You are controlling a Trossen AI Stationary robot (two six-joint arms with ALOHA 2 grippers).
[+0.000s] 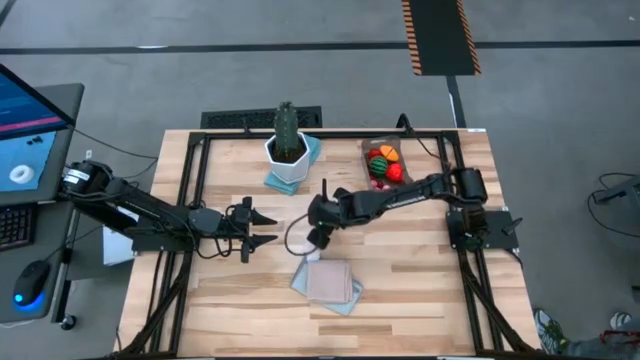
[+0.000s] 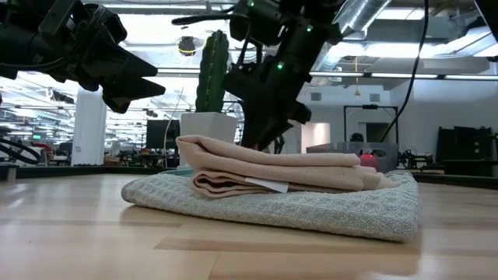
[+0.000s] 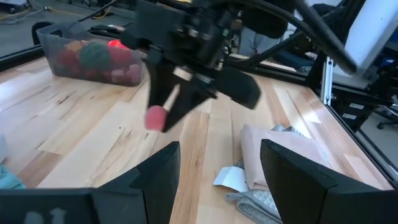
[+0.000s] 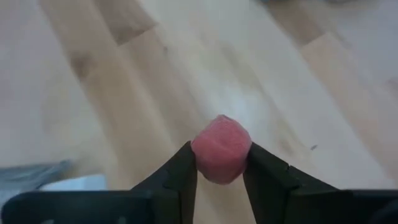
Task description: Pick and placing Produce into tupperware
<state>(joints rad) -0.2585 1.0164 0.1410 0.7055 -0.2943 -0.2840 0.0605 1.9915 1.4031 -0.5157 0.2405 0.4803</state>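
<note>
The wooden table was seen to carry everything, and places are given here from the folded cloths lying near its front middle. A pink-beige cloth was stacked on a grey-green one, with a small white tag showing at the fold; no writing could be read on it, nor any brand elsewhere.

Beyond the cloths, toward the far edge of the table, a cactus in a white pot was set, presumably as a thing to be left alone. Beyond the cloths and a little to their right stood the tupperware, already loaded with orange, red and green produce, so the task was judged well advanced.

The left gripper was held well to the left of the cloths, its fingers partly open and empty, apparently waiting.

The right gripper was hung just above the cloths' far edge, its fingers pinched on a small pink berry piece. The piece was gripped by its sides at the fingertips and seen clear of the table in the left wrist view, probably so that it could be carried across to the tupperware and dropped in.
</note>
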